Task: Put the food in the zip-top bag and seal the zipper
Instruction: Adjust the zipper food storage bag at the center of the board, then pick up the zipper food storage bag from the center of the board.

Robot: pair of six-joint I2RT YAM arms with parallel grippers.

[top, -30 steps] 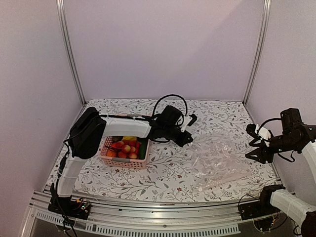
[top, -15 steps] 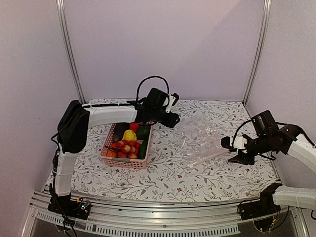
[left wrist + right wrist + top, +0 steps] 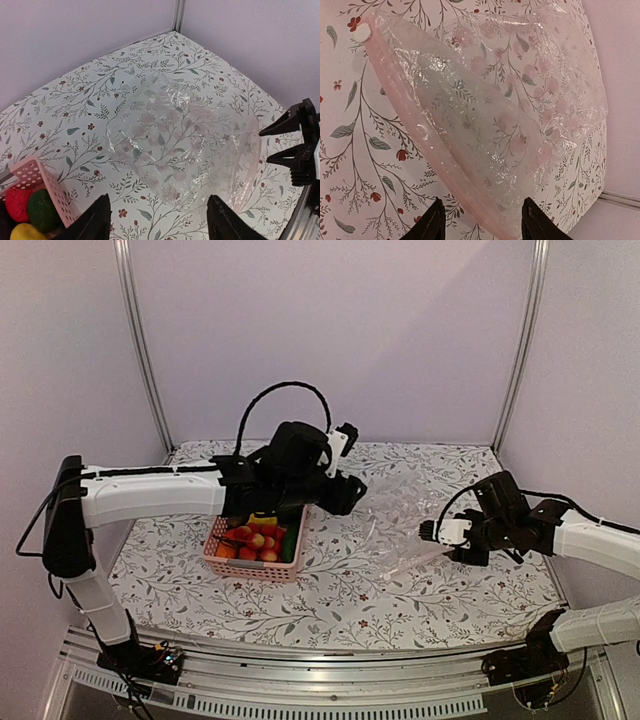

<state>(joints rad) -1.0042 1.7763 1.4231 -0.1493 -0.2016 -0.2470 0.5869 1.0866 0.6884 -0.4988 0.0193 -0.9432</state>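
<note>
Seeing the floral table (image 3: 330, 612) with the zip-top bag (image 3: 420, 525) lying right of centre, and the pink basket (image 3: 226, 562) well to its left holding the food (image 3: 255, 538). We have the left gripper (image 3: 159, 198) hovering between basket and bag, jaws apart, gripping nothing. We see the right gripper (image 3: 481, 201) above the bag's mouth edge, jaws spread, with the zipper (image 3: 422, 135) lying below them unclamped.

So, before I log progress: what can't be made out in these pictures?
- Food: top view, the left arm covers the pink basket's far end; left wrist view's edge crops most.
- Zipper: right wrist view, sealed or open unreadable; clear plastic.
- Bag outline: top view, see-through against patterned cloth.
</note>
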